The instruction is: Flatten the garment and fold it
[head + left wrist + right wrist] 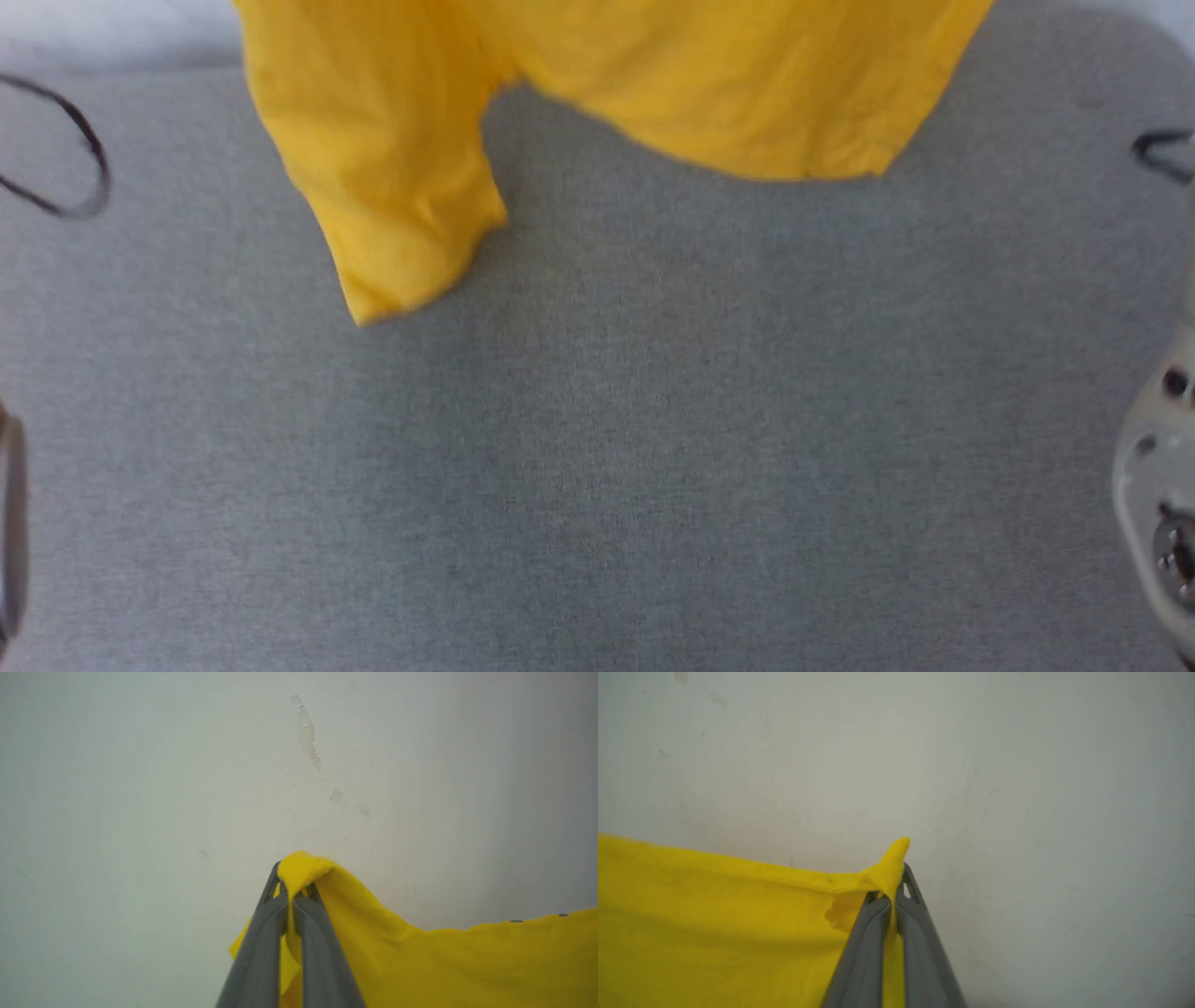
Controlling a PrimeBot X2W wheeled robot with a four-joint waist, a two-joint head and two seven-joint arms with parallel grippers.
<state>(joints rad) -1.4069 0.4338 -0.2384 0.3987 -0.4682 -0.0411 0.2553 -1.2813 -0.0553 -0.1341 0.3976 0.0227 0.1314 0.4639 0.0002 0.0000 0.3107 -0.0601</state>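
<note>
The garment (pixel 597 84) is a mustard-yellow T-shirt held up in the air, hanging down from the top of the head view over the grey table (pixel 597 467). Its plain yellow side faces me, and one sleeve (pixel 401 243) dangles lowest at the left. In the left wrist view my left gripper (pixel 292 891) is shut on a bunched corner of the garment (pixel 420 961), with the cloth stretching off to the right. In the right wrist view my right gripper (pixel 892 891) is shut on another corner of the garment (pixel 714 924), with cloth running off to the left.
A grey fabric-covered table spreads below the hanging cloth. Black cables loop at its left edge (pixel 65 159) and right edge (pixel 1162 149). A pale part of my right arm (pixel 1158 495) shows at the right edge. Both wrist views face a pale scuffed wall (pixel 187 788).
</note>
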